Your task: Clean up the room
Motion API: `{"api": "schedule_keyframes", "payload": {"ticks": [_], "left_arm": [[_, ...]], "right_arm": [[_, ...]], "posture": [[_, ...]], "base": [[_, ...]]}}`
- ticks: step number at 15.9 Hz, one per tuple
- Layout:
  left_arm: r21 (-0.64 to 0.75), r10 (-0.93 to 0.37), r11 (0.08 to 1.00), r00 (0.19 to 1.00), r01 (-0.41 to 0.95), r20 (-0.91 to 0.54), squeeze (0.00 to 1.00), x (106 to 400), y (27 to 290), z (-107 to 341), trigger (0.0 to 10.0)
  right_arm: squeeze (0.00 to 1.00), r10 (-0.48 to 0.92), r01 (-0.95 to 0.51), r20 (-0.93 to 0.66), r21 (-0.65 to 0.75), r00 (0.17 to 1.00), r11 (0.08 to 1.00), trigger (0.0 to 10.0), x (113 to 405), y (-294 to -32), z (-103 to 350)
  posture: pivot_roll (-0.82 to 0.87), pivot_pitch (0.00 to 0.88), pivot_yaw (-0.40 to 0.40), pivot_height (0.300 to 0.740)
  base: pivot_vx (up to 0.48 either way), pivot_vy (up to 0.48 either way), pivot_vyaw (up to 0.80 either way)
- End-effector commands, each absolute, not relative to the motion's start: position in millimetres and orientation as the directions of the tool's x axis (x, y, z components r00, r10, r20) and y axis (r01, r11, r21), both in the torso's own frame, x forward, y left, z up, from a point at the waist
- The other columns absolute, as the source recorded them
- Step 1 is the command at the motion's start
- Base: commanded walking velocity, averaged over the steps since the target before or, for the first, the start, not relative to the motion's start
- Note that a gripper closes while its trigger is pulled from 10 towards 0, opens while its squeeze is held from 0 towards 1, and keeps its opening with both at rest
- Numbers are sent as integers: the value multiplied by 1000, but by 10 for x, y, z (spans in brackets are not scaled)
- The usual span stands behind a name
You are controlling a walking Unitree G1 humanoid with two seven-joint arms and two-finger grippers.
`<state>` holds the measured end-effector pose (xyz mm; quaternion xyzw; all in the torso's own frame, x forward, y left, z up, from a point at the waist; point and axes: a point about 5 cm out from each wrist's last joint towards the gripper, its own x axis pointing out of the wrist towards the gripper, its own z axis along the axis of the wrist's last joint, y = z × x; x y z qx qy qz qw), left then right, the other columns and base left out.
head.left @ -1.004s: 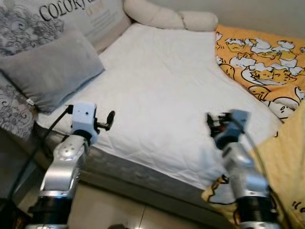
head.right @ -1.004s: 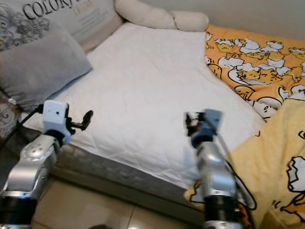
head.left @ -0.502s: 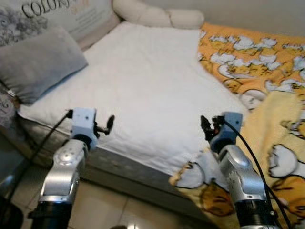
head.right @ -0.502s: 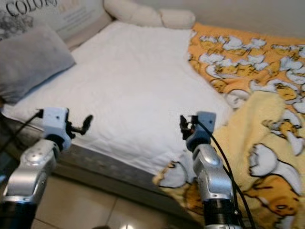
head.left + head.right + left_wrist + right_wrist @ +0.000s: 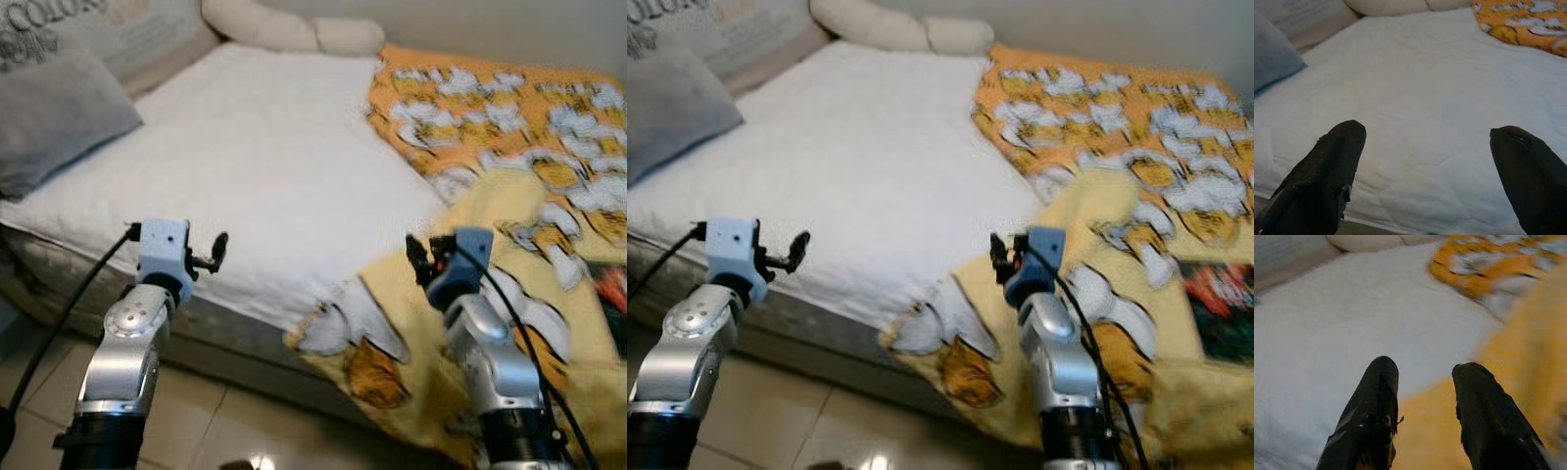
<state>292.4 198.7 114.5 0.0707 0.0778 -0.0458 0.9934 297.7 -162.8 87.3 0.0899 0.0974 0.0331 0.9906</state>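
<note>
Bed-making barely begun: the yellow duck-print blanket (image 5: 490, 147) lies bunched across the bed (image 5: 245, 166), spilling off its edge, while left gripper (image 5: 1425, 161) and right gripper (image 5: 1422, 396) hover with fingers spread, holding nothing.

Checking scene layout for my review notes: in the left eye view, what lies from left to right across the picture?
Grey pillow → left gripper → white mattress → right gripper → yellow duck blanket.
</note>
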Motion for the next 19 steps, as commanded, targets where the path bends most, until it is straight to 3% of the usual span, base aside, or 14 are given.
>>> {"api": "schedule_keyframes", "payload": {"ticks": [1, 2, 3, 7, 12, 19], "left_arm": [[139, -94, 983, 982, 117, -163, 1000, 2942, 1940, 1153, 10000], [139, -94, 983, 982, 117, -163, 1000, 2945, 1942, 1154, 10000], [140, -94, 983, 982, 117, -163, 1000, 2947, 1941, 1155, 10000], [141, -96, 983, 982, 120, -162, 1000, 2950, 1937, 1161, 10000], [145, -101, 981, 981, 125, -164, 1000, 2947, 1934, 1154, 10000], [156, -129, 975, 976, 157, -178, 1000, 2934, 1903, 1120, 10000]], "right_arm": [[0, 65, -30, -184, 187, 981, 982, 10000, 2984, -1683, 887], [67, 87, -47, -182, 215, 979, 975, 10000, 2978, -1667, 886], [1000, 94, -53, -181, 220, 979, 974, 10000, 2976, -1662, 886], [1000, 119, -84, -175, 196, 977, 977, 10000, 2976, -1630, 899], [1000, 125, -93, -176, 183, 976, 979, 10000, 2972, -1625, 896], [1000, 123, -91, -187, 172, 975, 981, 10000, 2971, -1617, 867]], "posture": [[29, 0, 10, 740], [28, 0, 11, 740], [28, 0, 12, 740], [27, 0, 11, 740], [26, 0, 11, 740], [26, 0, 13, 740]], "base": [[0, -360, 0], [0, -364, 0], [0, -364, 0], [0, -363, 0], [0, -363, 773], [0, -361, 0]]}}
